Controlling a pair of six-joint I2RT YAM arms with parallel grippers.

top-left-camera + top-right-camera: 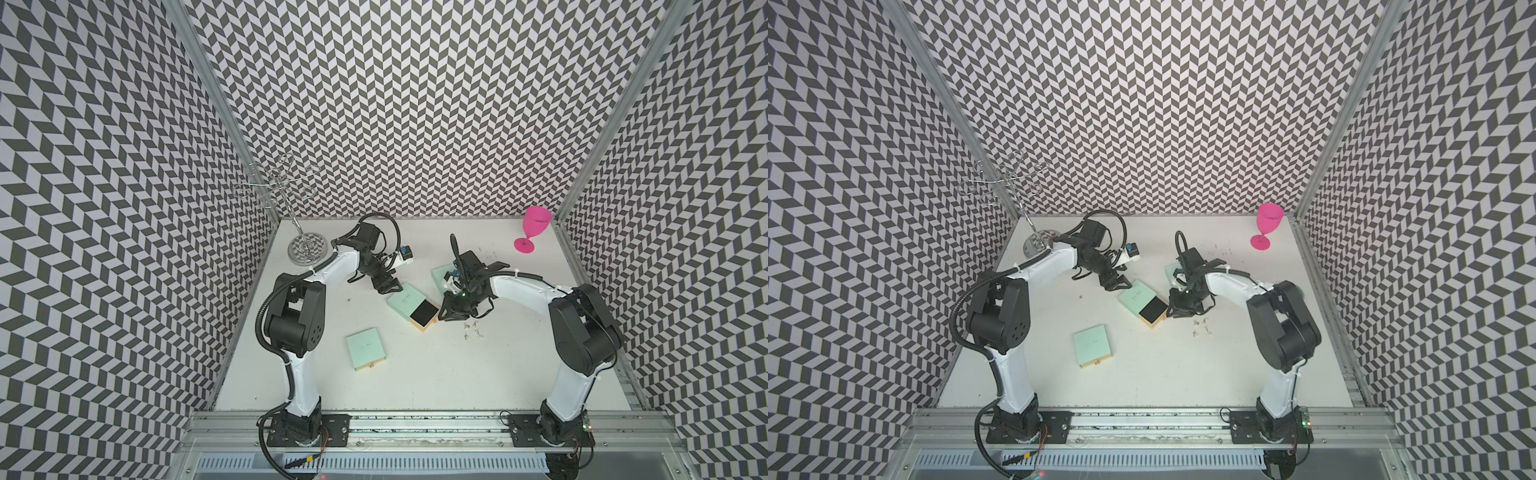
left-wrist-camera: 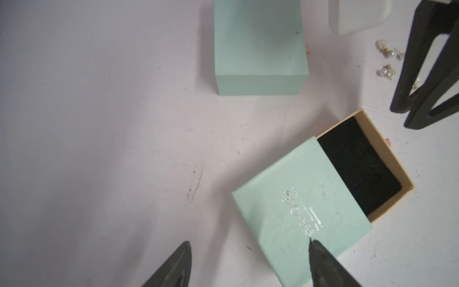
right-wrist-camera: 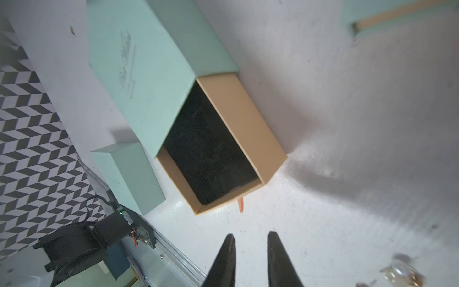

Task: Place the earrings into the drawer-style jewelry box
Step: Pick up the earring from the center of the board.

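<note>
1. **Progress.** The mint-green cardboard jewelry box lies near the middle of the white surface. Its tan, black-lined drawer is drawn roughly halfway out toward the front-right corner. The lining shows bare in both wrist views. Opening therefore appears done.
2. **What is left.** The tiny gold-toned wire-hook earrings with pale beads lie in a loose cluster on the bare surface. They sit just beside the drawer's open end, on the side toward the right edge. None is in the drawer, so every pick and every placement appears to be left.
3. **Right arm.** It rises from the front-right corner and reaches inward, with the wrist bent steeply down. The right claw points at the surface between the drawer's front and the earrings. Its jaws are narrowly parted, with nothing between them.
4. **Left arm.** It reaches from the front-left corner to the box's closed end. The left claw stands moderately wide and grips nothing. One fingertip lies over the mint-green sleeve; whether it presses there cannot be told.
5. **Other objects.**
   - A closed mint-green box lies toward the front edge.
   - Another mint-green box is partly hidden behind the right wrist.
   - A pink plastic goblet stands at the back-right corner.
   - A chrome wire stand stands at the back-left corner.
</note>
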